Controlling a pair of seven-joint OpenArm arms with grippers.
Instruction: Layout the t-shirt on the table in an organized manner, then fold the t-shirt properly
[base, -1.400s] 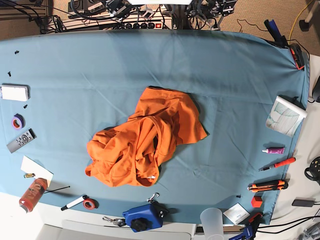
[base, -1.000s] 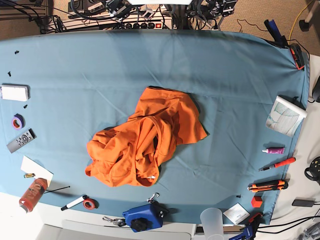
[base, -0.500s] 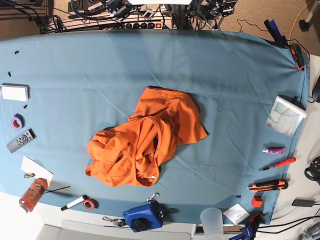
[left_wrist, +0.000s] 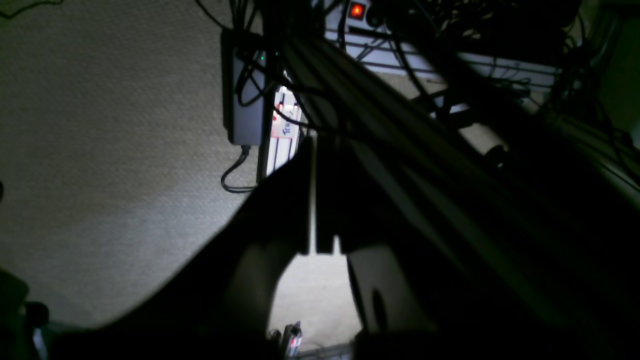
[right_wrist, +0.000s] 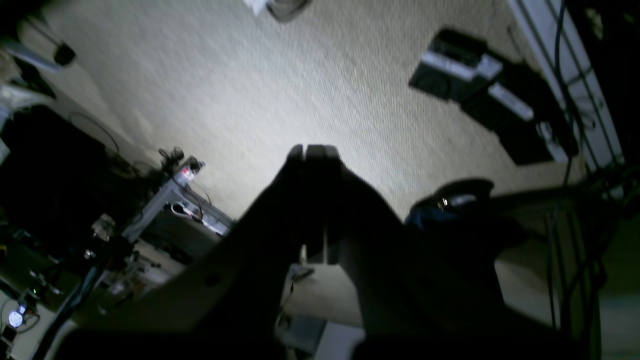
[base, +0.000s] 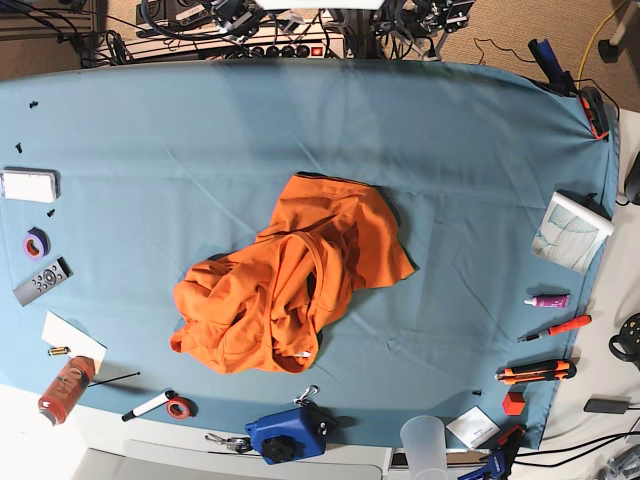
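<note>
Nothing has moved since the earlier base frames: the t-shirt (base: 290, 280) lies in the same crumpled heap, and we see no arm over the table (base: 150, 150) in the base view.

The orange t-shirt sits a little below and left of the frame's centre, bunched and folded over itself, with its small white label near its lower edge. It rests on the teal cloth of the table, well apart from the clutter along the edges: a grey remote (base: 42, 281) and a roll of purple tape (base: 36, 242) at the left, a red bottle (base: 65, 388) at the lower left, a blue device (base: 288, 433) at the bottom edge, and orange-handled cutters (base: 536, 372) at the lower right.

In our left wrist view, the left gripper (left_wrist: 314, 195) is a dark silhouette against carpet and cables, its jaws clenched with only a thin slit of light between them, grasping nothing. In our right wrist view, the right gripper (right_wrist: 306, 155) points at pale carpet, fingers pressed together and empty.
</note>
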